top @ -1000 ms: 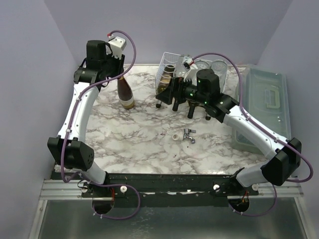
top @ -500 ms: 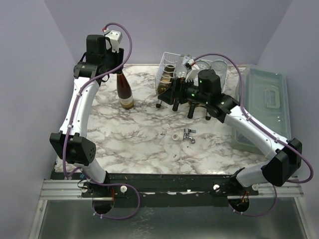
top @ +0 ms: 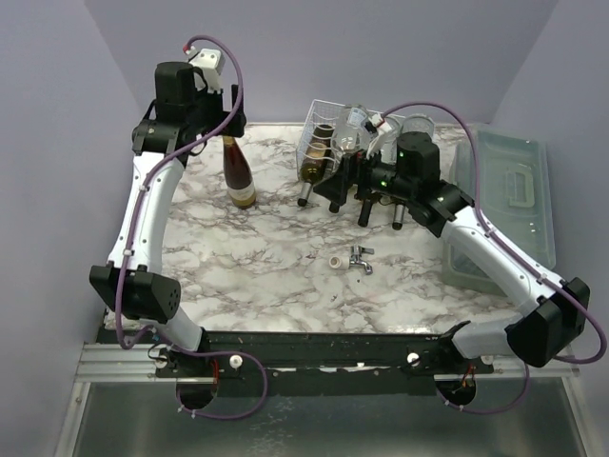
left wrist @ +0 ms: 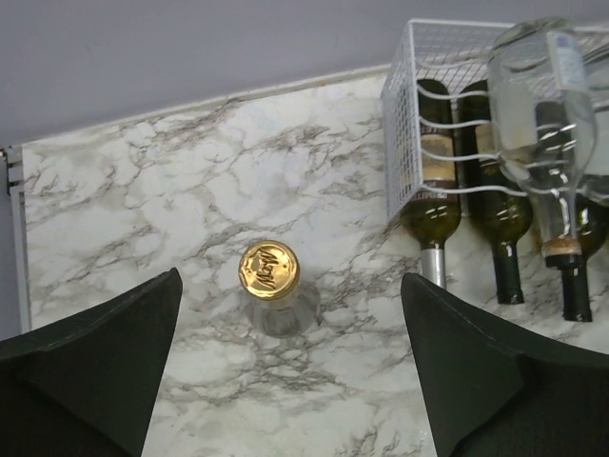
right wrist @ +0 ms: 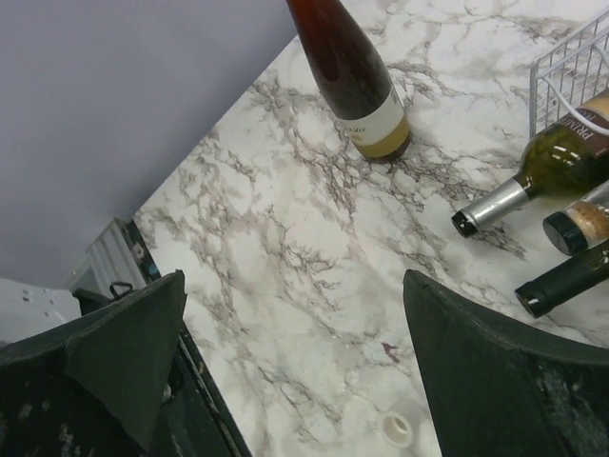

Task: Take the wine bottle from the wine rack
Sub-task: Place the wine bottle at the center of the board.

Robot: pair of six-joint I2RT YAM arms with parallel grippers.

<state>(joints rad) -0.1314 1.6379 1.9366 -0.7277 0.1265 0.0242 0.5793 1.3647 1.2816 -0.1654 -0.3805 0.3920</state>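
On the marble counter (top: pixel 285 276), the white wire wine rack (top: pixel 319 122) stands at the back, right of centre, with several bottles lying in it, necks poking out towards me. A clear bottle (left wrist: pixel 538 90) lies on its upper wires, as far as I can tell.

The wine bottle (top: pixel 239 176) is off the rack. It stands upright on the counter to the rack's left, well apart from it. The left gripper (left wrist: pixel 290 278) hangs right above it, fingers spread wide either side of the neck and touching nothing. The right gripper (right wrist: pixel 294 276) is released too and empty, hovering just in front of the rack's protruding necks.

My worry is the left arm. The fingers flank the neck, so I judge that any sideways drift before a clean rise would clip it. The wine bottle is tall and narrow-footed, and the counter looks slick, so a knock could topple it and send it rolling. On the right, a careless sweep could catch a neck and drag a bottle out; the clear bottle looks least securely cradled.

The wine bottle itself is slender, of dark reddish-brown glass, long in the shoulder, with a cream label (right wrist: pixel 379 122) low on the body. From above I see a gold cap (left wrist: pixel 268 268) with a mark too small to read.
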